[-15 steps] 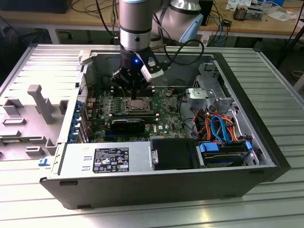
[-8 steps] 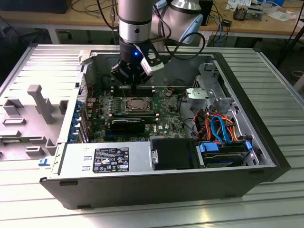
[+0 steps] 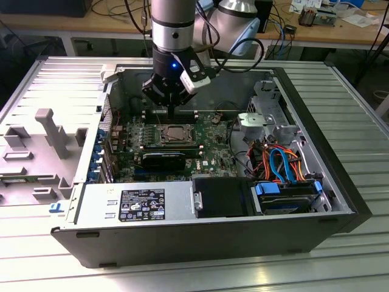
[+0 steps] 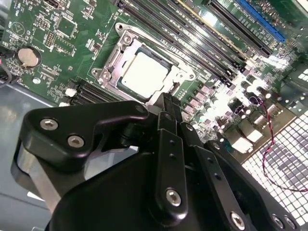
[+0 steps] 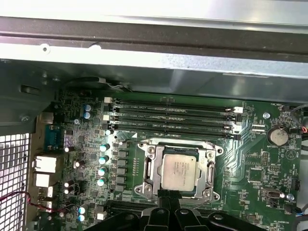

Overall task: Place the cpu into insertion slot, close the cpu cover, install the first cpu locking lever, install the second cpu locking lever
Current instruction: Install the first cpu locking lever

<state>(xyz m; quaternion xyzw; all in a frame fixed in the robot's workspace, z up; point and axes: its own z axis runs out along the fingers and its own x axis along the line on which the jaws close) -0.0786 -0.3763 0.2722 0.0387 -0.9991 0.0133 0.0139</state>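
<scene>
The cpu (image 5: 179, 171) lies flat in the insertion slot (image 5: 143, 189) on the green motherboard, its silvery top showing (image 4: 144, 73). The cpu cover (image 5: 211, 166) rests down around it as a metal frame, and the chip shows through its window. I cannot tell how the locking levers stand. My gripper (image 5: 168, 194) is shut with nothing in it. Its tips hover just off one edge of the cover (image 4: 183, 77), close above the board. In the exterior view the gripper (image 3: 173, 114) hangs over the far side of the cpu (image 3: 177, 132).
Long black memory slots (image 5: 173, 115) run beside the socket. A coin battery (image 5: 278, 136) sits on the board. The open case holds a power supply (image 3: 137, 204), coloured cables (image 3: 279, 161) and a drive cage (image 3: 267, 115). The case wall (image 5: 154, 53) stands close behind.
</scene>
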